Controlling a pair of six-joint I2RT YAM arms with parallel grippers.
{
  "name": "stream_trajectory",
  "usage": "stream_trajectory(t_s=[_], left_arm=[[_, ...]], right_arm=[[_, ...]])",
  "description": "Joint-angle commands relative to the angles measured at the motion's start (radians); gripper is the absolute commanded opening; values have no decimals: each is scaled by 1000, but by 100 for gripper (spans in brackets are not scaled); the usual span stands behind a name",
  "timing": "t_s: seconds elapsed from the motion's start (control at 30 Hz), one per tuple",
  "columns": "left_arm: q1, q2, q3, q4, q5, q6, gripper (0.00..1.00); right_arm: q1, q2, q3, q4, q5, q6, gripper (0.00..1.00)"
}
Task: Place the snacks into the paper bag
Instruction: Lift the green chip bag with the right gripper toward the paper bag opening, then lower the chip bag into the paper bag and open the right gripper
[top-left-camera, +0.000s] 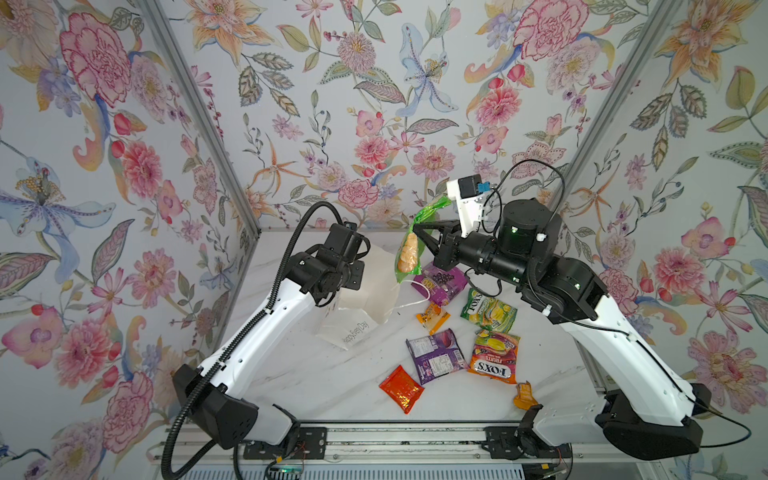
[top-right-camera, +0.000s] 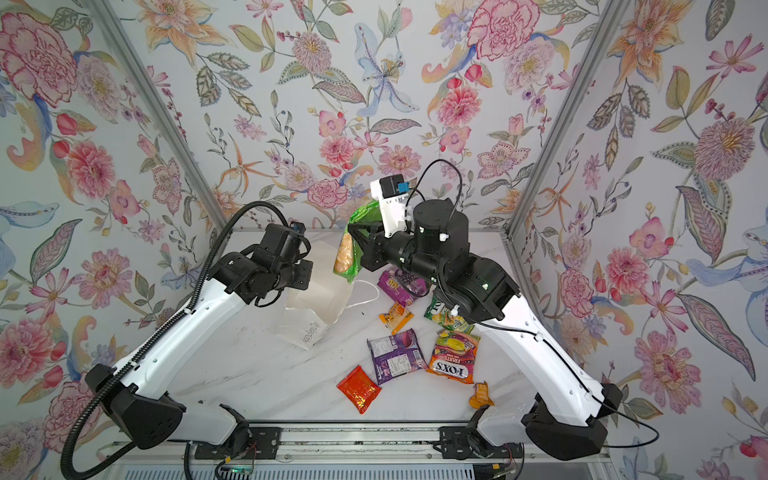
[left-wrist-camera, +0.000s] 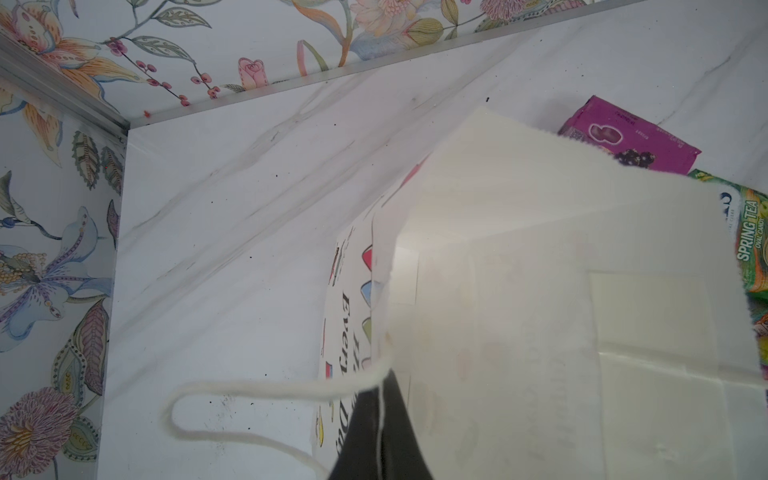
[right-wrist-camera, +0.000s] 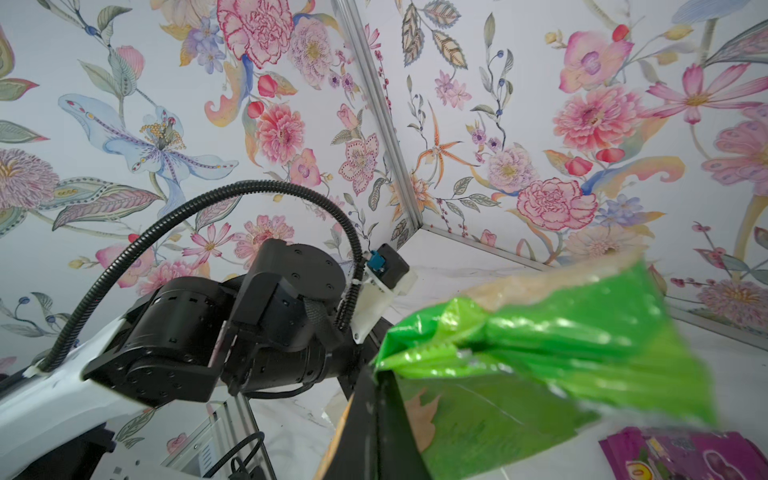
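Right now our right gripper (top-left-camera: 417, 229) is clamped tight on the upper edge of the green chips bag (top-left-camera: 409, 255). The bag hangs from the jaws just beside the open mouth of the paper bag (top-left-camera: 376, 299). Our left gripper (left-wrist-camera: 380, 390) is pinched fully closed on that bag's rim, and a cord handle (left-wrist-camera: 232, 411) loops loose beside the jaws.

On the right arm's side of the paper bag, a purple packet (top-left-camera: 442, 284) lies nearest, under our right wrist. Farther off are an orange sachet (top-left-camera: 433, 316), a green FOX'S bag (top-left-camera: 488, 309), a second purple packet (top-left-camera: 436, 355), an orange FOX'S bag (top-left-camera: 494, 359) and a red-orange foil pack (top-left-camera: 401, 388), all on the table (top-left-camera: 311, 374).

Both top views hide the left jaws under the wrist, so only the left wrist view shows their grip on the paper.
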Motion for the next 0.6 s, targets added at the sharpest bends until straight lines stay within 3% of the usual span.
stream_trajectory(t_s=[0.0, 0.57], left_arm=[[-24, 18, 39, 13, 21, -11, 0], [-31, -22, 2, 94, 54, -35, 0]], right_arm=[[36, 21, 37, -4, -1, -34, 0], [116, 48, -93, 9, -22, -2, 0]])
